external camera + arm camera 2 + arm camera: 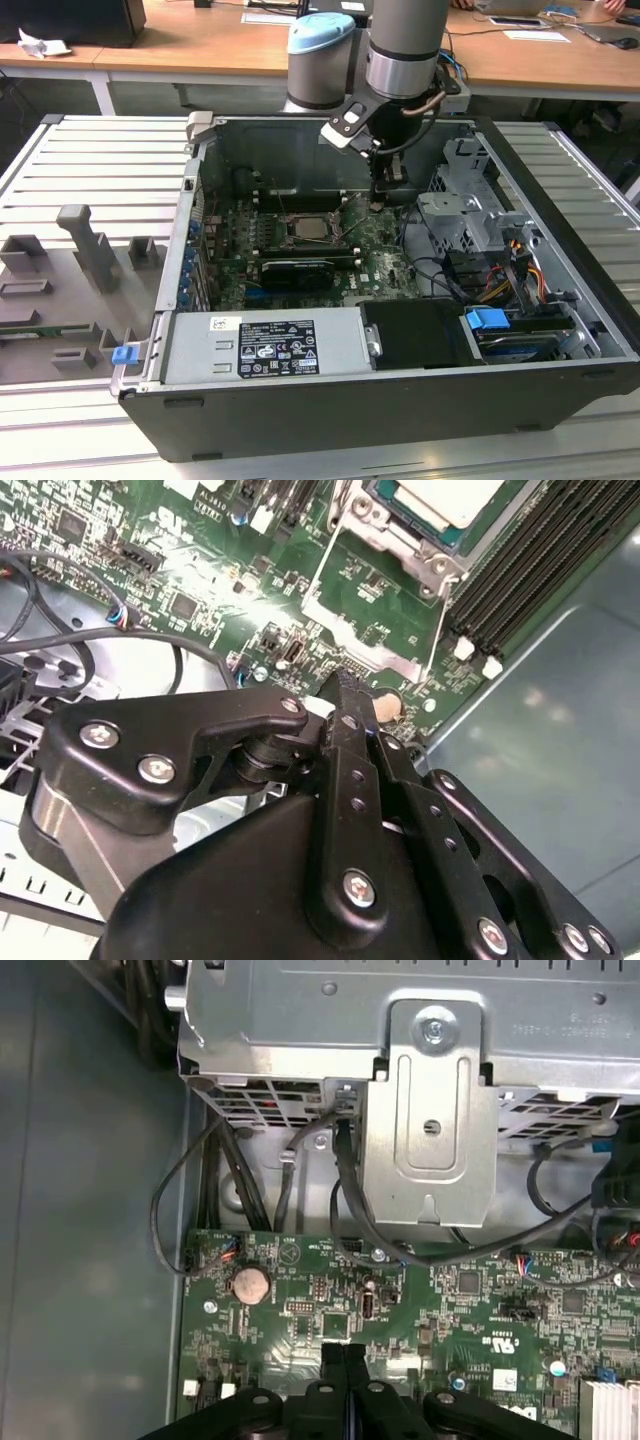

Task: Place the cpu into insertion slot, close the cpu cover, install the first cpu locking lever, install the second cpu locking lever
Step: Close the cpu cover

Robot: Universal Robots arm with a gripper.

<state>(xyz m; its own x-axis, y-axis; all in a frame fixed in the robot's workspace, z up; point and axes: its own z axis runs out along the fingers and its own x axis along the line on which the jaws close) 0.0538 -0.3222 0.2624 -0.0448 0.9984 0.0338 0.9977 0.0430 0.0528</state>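
Your open computer case (pixel 400 405) lies on the slatted table (pixel 60 160), and the arm (pixel 405 45) reaches down into it over its far wall. A grey power supply (pixel 200 350) lies along the case's near edge; its black label (pixel 275 347) carries dense print and small marks. A bare metal drive cage (pixel 430 1110) borders one edge of the green circuit board (pixel 450 1310).

You'll find the insertion slot (pixel 305 228) near the middle of the board, towards the case's far wall. In the second wrist view the cpu (pixel 445 498) lies in it, a flat square with a pale, dull silvery face. The cpu cover (pixel 432 552), a silver-grey frame, lies around it. A thin wire lever (pixel 318 560) runs along the frame's side; you can't tell whether it is latched.

Your gripper (pixel 345 1355) hangs just above the board's corner beside the drive cage, well apart from the slot. Its black fingers (pixel 350 720) are pressed together with nothing between them, near the round coin battery (pixel 250 1283)
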